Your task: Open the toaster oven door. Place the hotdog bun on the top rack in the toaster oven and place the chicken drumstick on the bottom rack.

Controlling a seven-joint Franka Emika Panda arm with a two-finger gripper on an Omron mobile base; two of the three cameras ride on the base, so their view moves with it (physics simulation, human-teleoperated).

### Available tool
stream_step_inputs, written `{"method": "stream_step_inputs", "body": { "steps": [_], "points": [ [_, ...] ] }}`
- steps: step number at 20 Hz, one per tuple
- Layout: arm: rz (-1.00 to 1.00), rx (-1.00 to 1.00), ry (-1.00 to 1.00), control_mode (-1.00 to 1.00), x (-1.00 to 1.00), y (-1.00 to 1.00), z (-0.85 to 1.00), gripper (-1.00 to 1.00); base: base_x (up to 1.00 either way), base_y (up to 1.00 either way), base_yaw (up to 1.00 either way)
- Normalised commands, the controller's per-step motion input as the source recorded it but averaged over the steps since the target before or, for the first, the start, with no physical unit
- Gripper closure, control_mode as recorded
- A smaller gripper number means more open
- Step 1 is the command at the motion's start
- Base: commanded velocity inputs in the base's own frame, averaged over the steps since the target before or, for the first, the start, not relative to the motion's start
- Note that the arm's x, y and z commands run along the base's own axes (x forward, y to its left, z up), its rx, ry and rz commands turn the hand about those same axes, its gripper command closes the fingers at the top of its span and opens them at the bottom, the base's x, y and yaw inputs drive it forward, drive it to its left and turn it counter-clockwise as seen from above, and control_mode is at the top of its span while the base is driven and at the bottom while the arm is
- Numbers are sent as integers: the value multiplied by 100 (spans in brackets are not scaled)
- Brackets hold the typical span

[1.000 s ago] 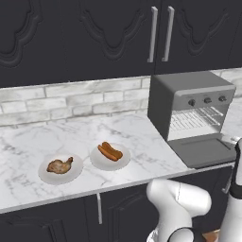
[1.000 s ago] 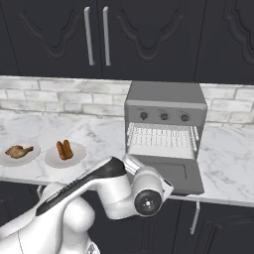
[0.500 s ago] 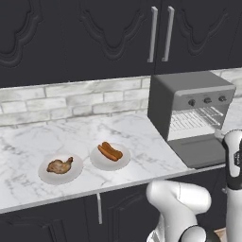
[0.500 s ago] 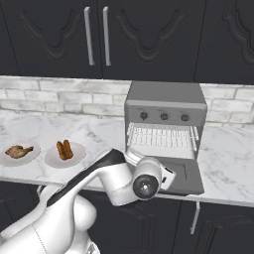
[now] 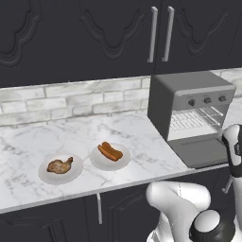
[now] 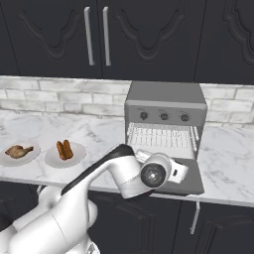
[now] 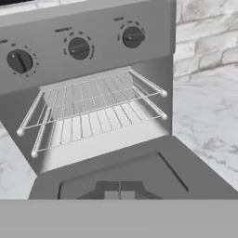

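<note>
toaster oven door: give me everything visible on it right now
The toaster oven door is swung fully down, lying about flat in front of the toaster oven and reaching out over the counter's front edge. It looks like matte grey metal, a rectangular panel with a framed inset window area in its middle. It is hinged at the base of the cavity, just below the bottom rack. Nothing lies on it. The gripper, fingers shut together, sits low over its outer part; contact can't be confirmed.

Dark cabinets point(image 5: 94, 33) — marble counter point(image 5: 28, 142)
</note>
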Motion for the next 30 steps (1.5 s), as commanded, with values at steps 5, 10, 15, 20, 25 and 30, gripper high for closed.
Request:
{"method": "stream_step_inputs", "body": {
  "steps": [5,10,15,20,25,30],
  "points": [
    [1,-6,-1,-100,1,-4,-6,100,0,0,0],
    [10,0,-14,-100,7,12,-15,100,0,0,0],
    [17,-1,-5,-100,22,1,-2,100,0,0,0],
    [18,-7,0,-100,21,0,0,100,0,0,0],
    [4,-8,-5,-100,11,0,0,100,0,0,0],
    [-5,0,-22,-100,2,0,-3,100,0,0,0]
  ]
}}
